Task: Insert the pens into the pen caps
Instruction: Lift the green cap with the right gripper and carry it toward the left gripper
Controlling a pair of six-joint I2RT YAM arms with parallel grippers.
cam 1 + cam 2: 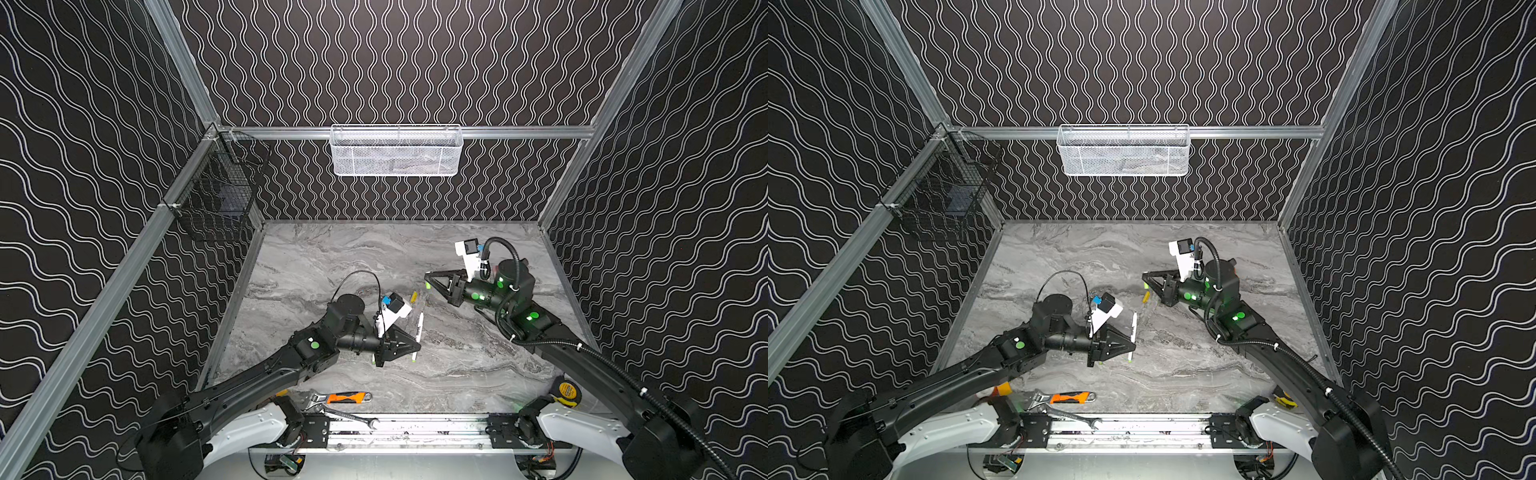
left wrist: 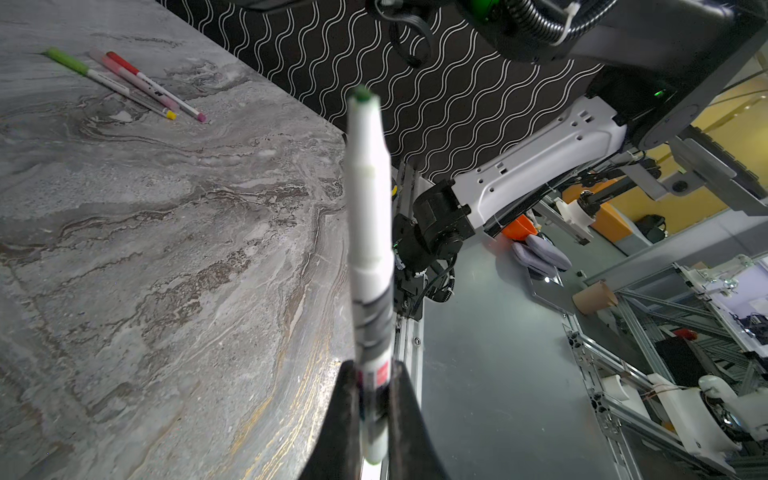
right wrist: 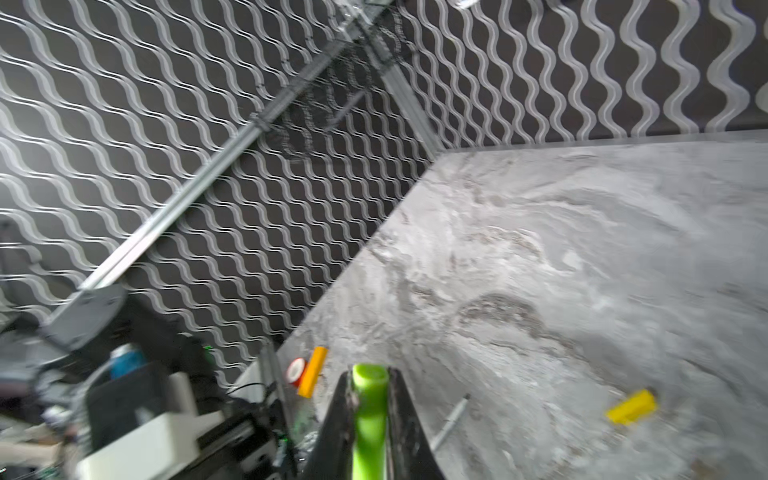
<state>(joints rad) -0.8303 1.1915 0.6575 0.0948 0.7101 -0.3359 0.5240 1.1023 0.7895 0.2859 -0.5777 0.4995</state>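
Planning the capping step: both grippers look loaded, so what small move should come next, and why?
Probably bring the right gripper with its lime green cap toward the green tip of the pen in the left gripper, lining them up: both are gripped but apart in both top views.

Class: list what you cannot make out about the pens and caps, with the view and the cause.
- Held pen: print blurred, left wrist view.
- Green cap: open end unclear; blurred in right wrist view, tiny in top views.
- Three other pens: not found in top views, likely behind the right arm.
- Orange and red shapes, same view: too blurred to name.
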